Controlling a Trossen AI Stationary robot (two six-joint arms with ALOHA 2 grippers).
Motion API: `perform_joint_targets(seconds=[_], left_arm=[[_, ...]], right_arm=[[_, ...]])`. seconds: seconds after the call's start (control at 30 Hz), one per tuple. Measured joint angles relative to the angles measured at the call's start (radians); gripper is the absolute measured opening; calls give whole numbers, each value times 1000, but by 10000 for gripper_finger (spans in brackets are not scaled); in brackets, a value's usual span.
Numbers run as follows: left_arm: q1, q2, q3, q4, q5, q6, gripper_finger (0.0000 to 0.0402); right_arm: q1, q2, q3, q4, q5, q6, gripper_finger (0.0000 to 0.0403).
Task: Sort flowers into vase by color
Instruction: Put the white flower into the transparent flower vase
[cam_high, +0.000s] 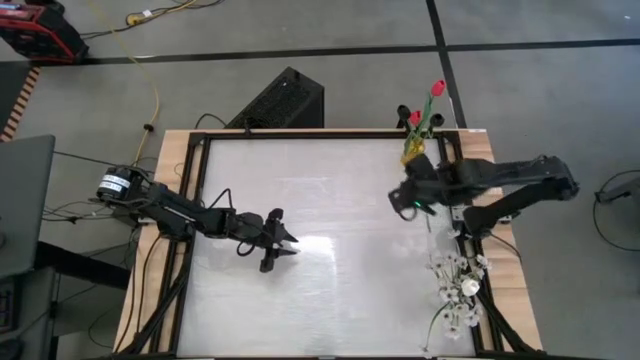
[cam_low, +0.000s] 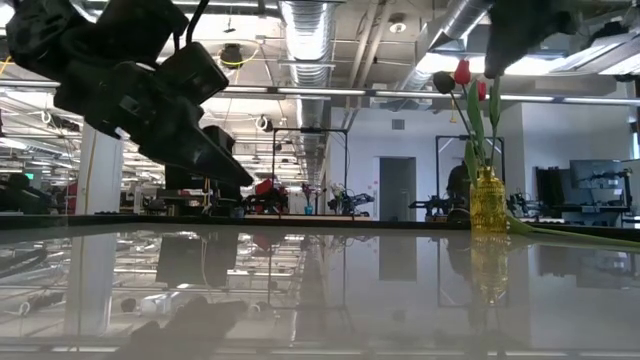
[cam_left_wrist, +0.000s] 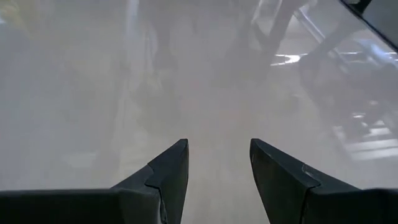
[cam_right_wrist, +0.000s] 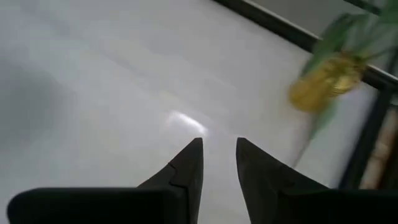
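Flowers (cam_high: 456, 290) heaped at table's 4 o'clock await sorting, yellow vase (cam_high: 415, 148) at 1 holds tulips; right gripper (cam_high: 404, 201) beside it part-open, empty, left gripper (cam_high: 286, 241) likewise.

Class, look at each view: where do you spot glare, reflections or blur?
High view: a bright glare patch on the table. Low view: the glossy top mirrors the ceiling lights and the yellow vase. Left wrist view: hazy, washed-out surface beyond the left gripper. Right wrist view: the vase is smeared by blur.
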Motion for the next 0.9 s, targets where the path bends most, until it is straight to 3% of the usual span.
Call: perform_joint_targets(seconds=[0.23,0.4,0.6,0.9], left_arm=[[-25,0,-5,6,21,-32,159],[-64,0,-5,42,-12,-30,159],[-79,-1,-5,68,-57,-15,159],[-76,-1,-5,116,-59,-43,159]], right_arm=[[-182,51,-46,-43,-24,-73,148],[-256,-59,-248,59,-56,-74,160],[-266,-165,-501,228,-82,-11,162],[-354,-140,-713,409,-81,5,163]])
